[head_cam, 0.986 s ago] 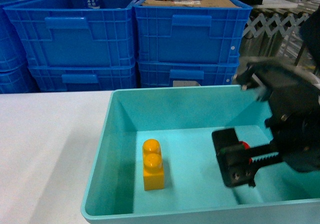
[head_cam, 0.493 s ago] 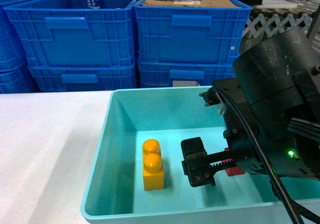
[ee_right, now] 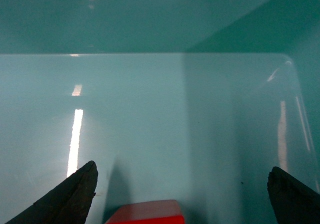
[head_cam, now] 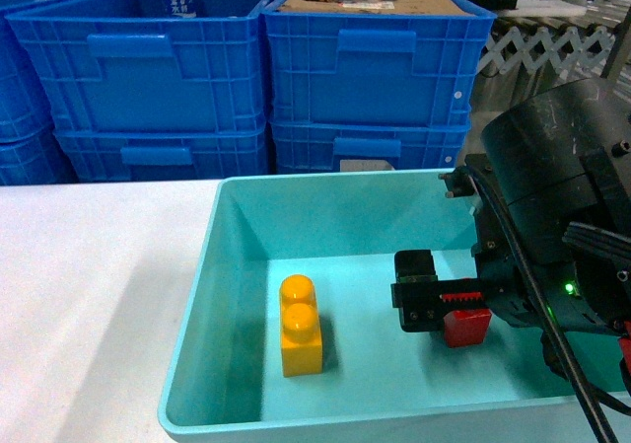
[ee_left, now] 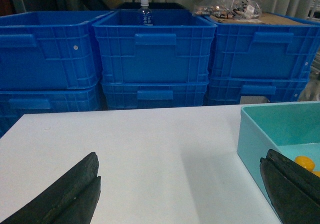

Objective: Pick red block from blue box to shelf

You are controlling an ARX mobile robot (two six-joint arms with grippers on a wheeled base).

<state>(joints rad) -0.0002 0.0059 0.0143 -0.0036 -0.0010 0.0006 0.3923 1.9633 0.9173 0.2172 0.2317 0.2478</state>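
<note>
**Right hand brought back over the red block**

Dark blue crates (head_cam: 246, 68) are stacked behind the white worktop (head_cam: 89, 295). The shelf is not seen in any view. On the worktop the blue box (head_cam: 202, 295) is placed, and a yellow brick (head_cam: 301, 325) lies on its floor.

Compared with half a second ago, the right hand (head_cam: 449, 310) is shifted to the right, and the red block (head_cam: 466, 327) is now found between its spread fingers, on the box floor. No grip is made yet; closing is probably the next step. The left hand (ee_left: 180, 194) is held released above the worktop.
</note>
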